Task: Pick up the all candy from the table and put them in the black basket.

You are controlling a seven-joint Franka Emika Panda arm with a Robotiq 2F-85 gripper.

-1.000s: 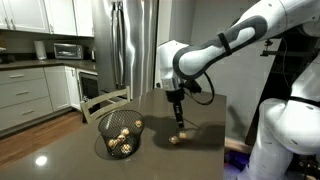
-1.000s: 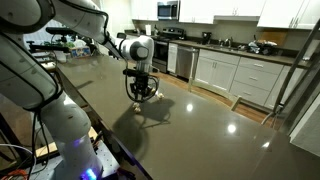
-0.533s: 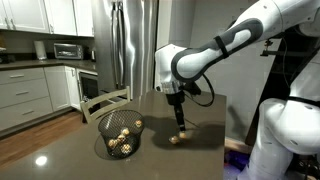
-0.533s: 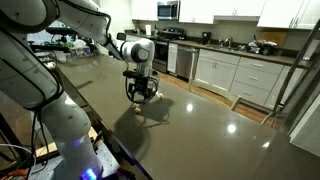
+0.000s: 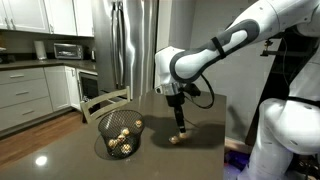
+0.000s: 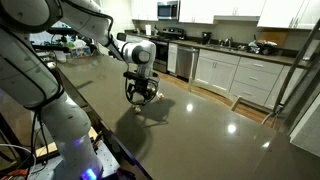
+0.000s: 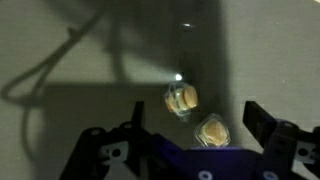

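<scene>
Hand (image 7: 195, 118) open, empty, over a round clear-wrapped candy (image 7: 211, 131) on the dark glossy bench (image 7: 60, 40). Likely light, slippery, crushable; grip across its middle.

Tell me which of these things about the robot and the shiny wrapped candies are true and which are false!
1. The black basket has candies inside. True.
2. The gripper is squeezing a candy. False: its jaws are open and hold nothing.
3. Two loose candies lie on the table below the gripper. True.
4. The basket is tipped over on its side. False: it stands upright.
</scene>
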